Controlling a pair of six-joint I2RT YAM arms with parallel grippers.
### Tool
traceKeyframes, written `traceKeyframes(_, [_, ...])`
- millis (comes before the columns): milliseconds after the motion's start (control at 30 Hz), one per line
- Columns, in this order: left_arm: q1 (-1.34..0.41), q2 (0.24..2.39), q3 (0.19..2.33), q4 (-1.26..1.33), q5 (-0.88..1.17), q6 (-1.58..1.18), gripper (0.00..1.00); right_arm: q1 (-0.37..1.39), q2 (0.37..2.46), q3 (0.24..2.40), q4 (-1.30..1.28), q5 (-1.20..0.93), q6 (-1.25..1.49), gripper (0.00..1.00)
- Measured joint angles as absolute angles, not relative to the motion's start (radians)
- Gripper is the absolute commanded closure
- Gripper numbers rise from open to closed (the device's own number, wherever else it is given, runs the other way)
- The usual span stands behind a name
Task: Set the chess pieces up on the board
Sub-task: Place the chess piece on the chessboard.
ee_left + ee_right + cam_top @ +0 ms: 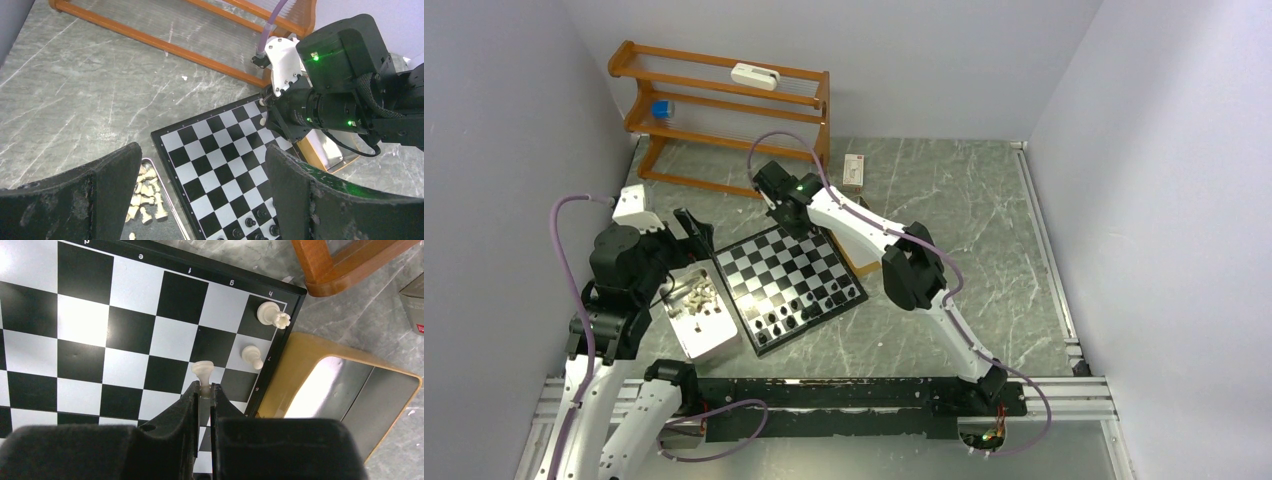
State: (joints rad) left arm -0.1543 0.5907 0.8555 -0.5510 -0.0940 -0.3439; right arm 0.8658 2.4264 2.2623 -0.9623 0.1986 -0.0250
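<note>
Right gripper (205, 390) fills the foreground of its wrist view, its two dark fingers pinched on the stem of a cream pawn (203, 369), whose base shows just beyond the fingertips. That pawn is held over the board (75, 320) near the corner marked h; whether its base touches the surface cannot be told. Two further cream figures stand on the board close by: a cream rook (273, 315) on the black corner square of the h file, and a second cream pawn (251, 356) on the light square next to it in the same file. Beside that edge of the board lies a tan-rimmed tray (345, 390), and past the corner stands a wooden rack (330, 265). Left gripper (202, 150) hangs with its jaws spread wide and nothing between them, above the table (75, 90) near the board's left corner. Below it, a metal tray (714, 335) just beside the board holds a heap of loose cream pieces (696, 295). Black pieces (809, 305) are gathered on the rows of the board nearest the arm bases.
</note>
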Motion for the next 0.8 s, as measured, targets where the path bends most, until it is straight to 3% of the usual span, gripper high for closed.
traceKeyframes(800, [-0.155,0.586,0.855,-0.552,-0.103,-0.344,0.02,0.866,2.492,2.296,-0.964,0.226,-0.028,0.88])
